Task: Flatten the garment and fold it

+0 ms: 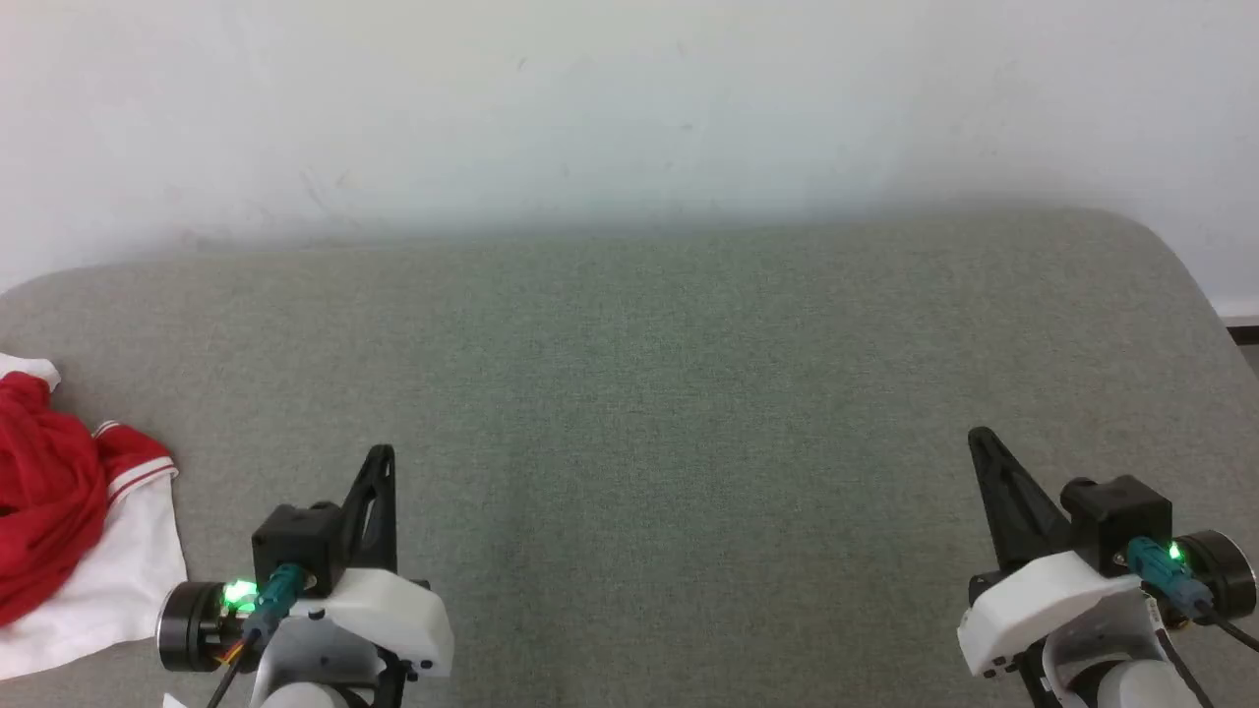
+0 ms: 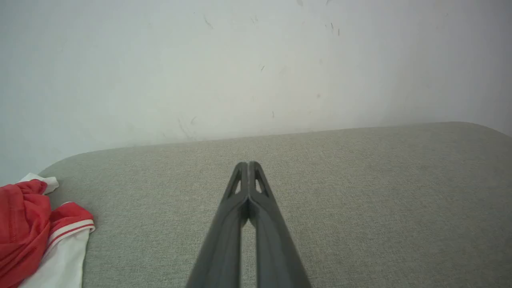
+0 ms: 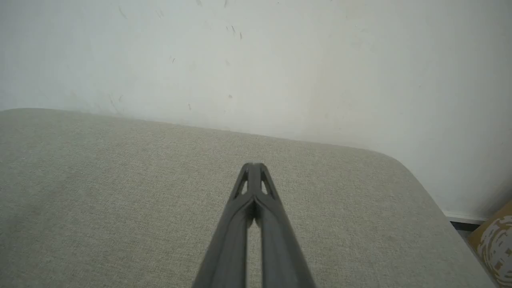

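I hold left gripper (image 1: 382,460) and right gripper (image 1: 980,441) clenched, empty, presumably ready for the crumpled red-and-white jersey T-shirt (image 1: 49,492) lying left.

left gripper (image 1: 380,470): dark tapered fingers (image 1: 372,506), white shell (image 1: 393,615), green light (image 1: 239,593), teal plug (image 1: 278,588) | right gripper (image 1: 982,444): same build, black cable (image 1: 1231,630)

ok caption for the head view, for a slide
Left gripper and right gripper shut and empty over the grey cushion; crumpled red-and-white garment lies at its left edge, untouched.
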Motion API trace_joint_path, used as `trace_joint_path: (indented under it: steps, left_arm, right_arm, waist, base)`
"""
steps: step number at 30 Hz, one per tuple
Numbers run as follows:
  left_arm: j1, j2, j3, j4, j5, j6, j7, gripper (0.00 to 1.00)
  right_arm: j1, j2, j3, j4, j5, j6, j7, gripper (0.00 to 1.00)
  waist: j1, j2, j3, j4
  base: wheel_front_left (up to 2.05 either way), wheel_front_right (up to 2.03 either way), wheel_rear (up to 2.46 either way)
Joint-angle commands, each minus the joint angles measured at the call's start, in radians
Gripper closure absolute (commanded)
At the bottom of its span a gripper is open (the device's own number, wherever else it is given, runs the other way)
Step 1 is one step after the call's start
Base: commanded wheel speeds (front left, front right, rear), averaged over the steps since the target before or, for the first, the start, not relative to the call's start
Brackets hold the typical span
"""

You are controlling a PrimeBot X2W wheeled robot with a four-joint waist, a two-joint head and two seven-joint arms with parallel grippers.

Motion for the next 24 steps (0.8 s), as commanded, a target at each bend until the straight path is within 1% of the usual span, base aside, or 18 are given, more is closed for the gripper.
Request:
trace_joint_path:
  steps: [1,21,22,24]
  left_arm:
    - [0.005,-0.005,0.003,-0.005,0.006,-0.001,0.0,1.0]
    - [0.005,-0.005,0.003,-0.005,0.006,-0.001,0.0,1.0]
    - [0.0,0.0,0.0,0.0,0.0,0.0,0.0,0.0]
    - [0.0,0.0,-0.001,0.001,0.0,0.0,0.0,0.0]
  right_arm:
    - [-0.007,0.004,0.0,0.0,-0.008,-0.002,0.0,1.0]
    - [-0.007,0.004,0.0,0.0,-0.008,-0.002,0.0,1.0]
    - [0.0,0.0,0.0,0.0,0.0,0.0,0.0,0.0]
    - [0.0,-0.001,0.0,0.0,0.001,0.0,0.0,0.0]
  waist:
    - [0.0,0.0,0.0,0.0]
    - [0.0,0.0,0.0,0.0]
    - [0.0,0.0,0.0,0.0]
    - [0.0,0.0,0.0,0.0]
  base:
    - [0.0,0.0,0.0]
    - [0.0,0.0,0.0]
    - [0.0,0.0,0.0]
    - [0.0,0.0,0.0]
